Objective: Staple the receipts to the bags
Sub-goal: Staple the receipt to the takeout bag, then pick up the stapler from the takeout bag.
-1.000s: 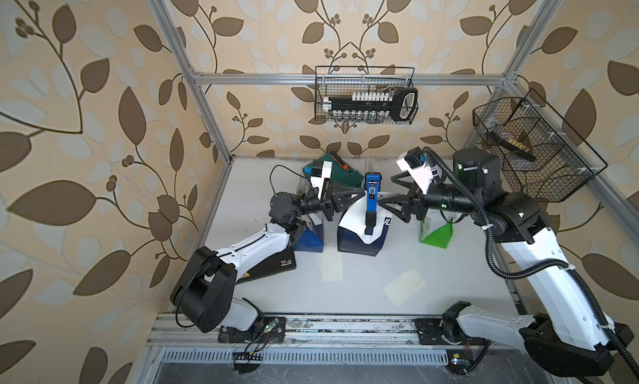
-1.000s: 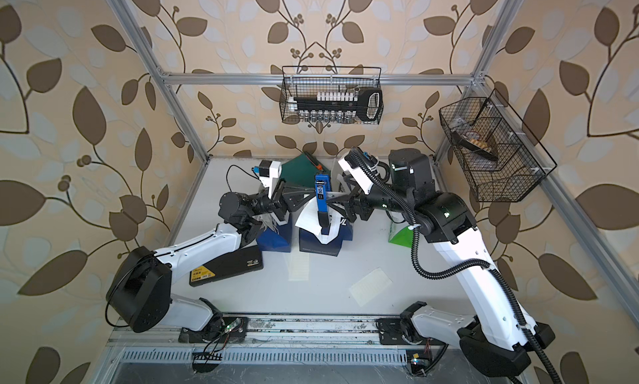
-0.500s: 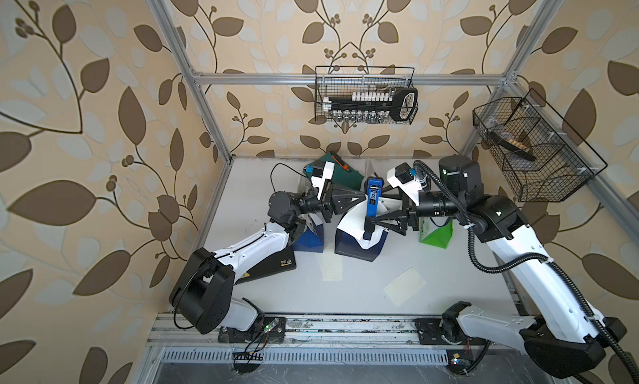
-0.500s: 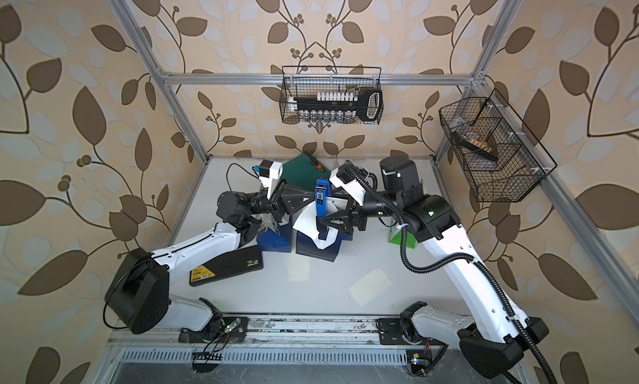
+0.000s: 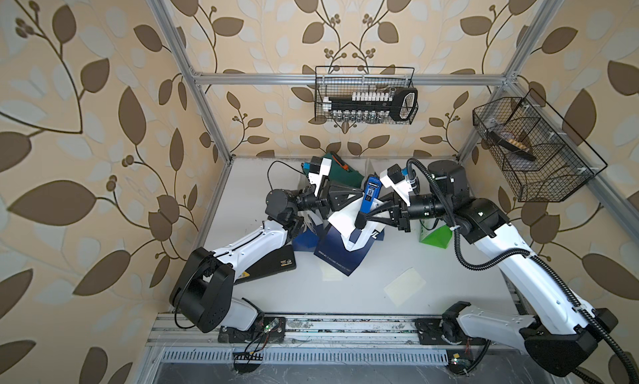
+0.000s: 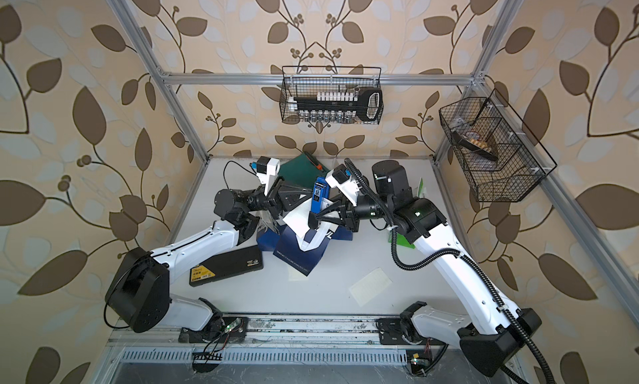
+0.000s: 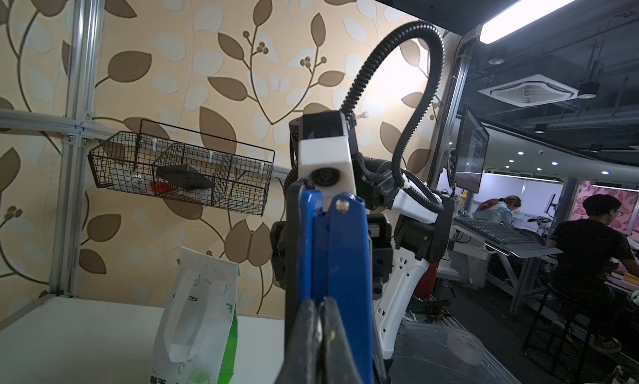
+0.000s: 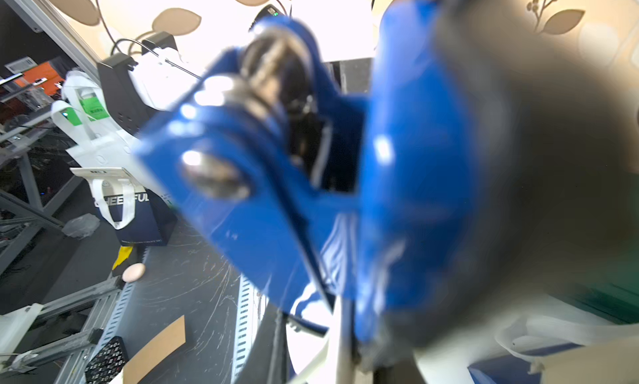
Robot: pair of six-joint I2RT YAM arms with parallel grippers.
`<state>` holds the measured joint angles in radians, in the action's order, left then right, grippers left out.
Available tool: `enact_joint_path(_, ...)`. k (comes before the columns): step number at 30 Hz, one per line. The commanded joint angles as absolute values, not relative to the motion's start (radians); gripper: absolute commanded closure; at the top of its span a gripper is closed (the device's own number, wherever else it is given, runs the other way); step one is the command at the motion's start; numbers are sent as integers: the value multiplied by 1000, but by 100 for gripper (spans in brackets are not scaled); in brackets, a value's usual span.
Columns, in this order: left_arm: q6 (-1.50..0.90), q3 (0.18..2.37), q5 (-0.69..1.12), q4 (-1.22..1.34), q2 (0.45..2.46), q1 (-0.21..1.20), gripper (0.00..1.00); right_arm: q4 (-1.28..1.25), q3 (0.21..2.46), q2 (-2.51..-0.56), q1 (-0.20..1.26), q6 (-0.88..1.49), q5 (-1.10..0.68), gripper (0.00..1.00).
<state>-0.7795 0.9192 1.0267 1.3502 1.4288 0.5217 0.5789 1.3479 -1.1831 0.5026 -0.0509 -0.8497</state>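
A navy-and-white bag [image 5: 340, 257] [image 6: 297, 254] hangs over mid-table with a white receipt [image 5: 344, 216] raised at its top. My left gripper [image 5: 356, 197] [image 7: 320, 304] is shut on a thin pale edge there; the left wrist view shows its fingers pressed together. A blue stapler [image 5: 368, 199] [image 7: 342, 254] [image 8: 397, 157] stands over that edge. My right gripper [image 5: 363, 219] [image 6: 313, 223] is shut on the stapler's lower end. A second navy bag [image 5: 304, 238] stands behind the first. The green-and-white bag [image 5: 434, 235] [image 7: 197, 316] stands to the right. Two loose receipts [image 5: 404, 287] [image 5: 330, 271] lie in front.
A flat black case [image 5: 273, 266] with a yellow label [image 6: 198, 273] lies under my left arm. A dark green pouch [image 5: 345, 173] sits at the back. Wire baskets hang on the back wall [image 5: 364, 98] and the right wall [image 5: 536, 150].
My right gripper came in from the right, open, and has closed on the stapler's lower end. The left gripper has held its place, shut.
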Motion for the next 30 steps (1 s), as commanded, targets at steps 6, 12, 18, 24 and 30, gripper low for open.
enact_joint_path(6,-696,957,942,1319,1409,559,100,486,1335,-1162,518,-9,-744,27)
enact_joint_path(12,-410,916,838,1056,1351,626,100,510,1347,-1102,518,-67,-478,11)
enact_joint_path(18,-322,918,789,985,1354,691,100,466,1326,-1105,519,-1,-353,22)
enact_joint_path(24,-302,900,708,991,1345,698,100,486,1301,-1100,487,29,-371,42)
enact_joint_path(30,-250,891,650,970,1327,697,100,392,1199,-1044,435,170,-453,29)
